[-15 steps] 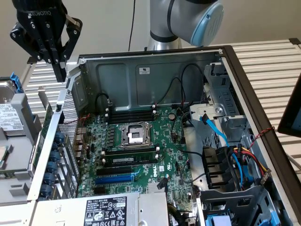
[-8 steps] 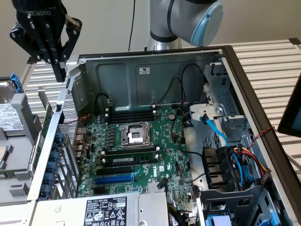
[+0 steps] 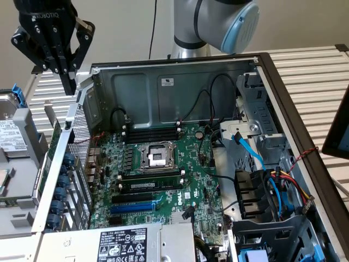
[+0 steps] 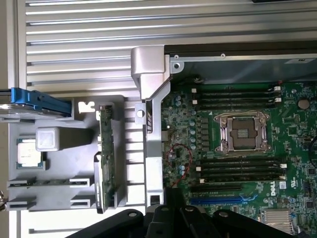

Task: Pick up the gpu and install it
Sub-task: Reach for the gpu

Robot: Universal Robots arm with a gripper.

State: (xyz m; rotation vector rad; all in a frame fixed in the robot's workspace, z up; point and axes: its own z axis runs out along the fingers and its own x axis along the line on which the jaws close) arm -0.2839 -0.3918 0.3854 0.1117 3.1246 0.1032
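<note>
The gripper [image 3: 70,68] hangs empty, fingers shut, above the computer case's [image 3: 180,68] outer wall. Just outside that wall, the gpu [image 4: 106,156] stands on edge in a grey holder [image 4: 59,193]. Best to centre squarely over its top edge.

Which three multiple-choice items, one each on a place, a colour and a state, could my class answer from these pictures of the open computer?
1. Where is the gpu?
A in a motherboard slot
B on edge in the grey holder outside the case
C lying on the CPU socket

2. What colour is the long slot nearest the power supply?
A blue
B red
C yellow

3. How is the CPU socket?
A under a cooler
B bare
C covered by a cable

Answers: 1 B, the card stands in the holder beside the case wall. 2 A, it shows blue beside black slots. 3 B, its metal frame lies uncovered.
</note>
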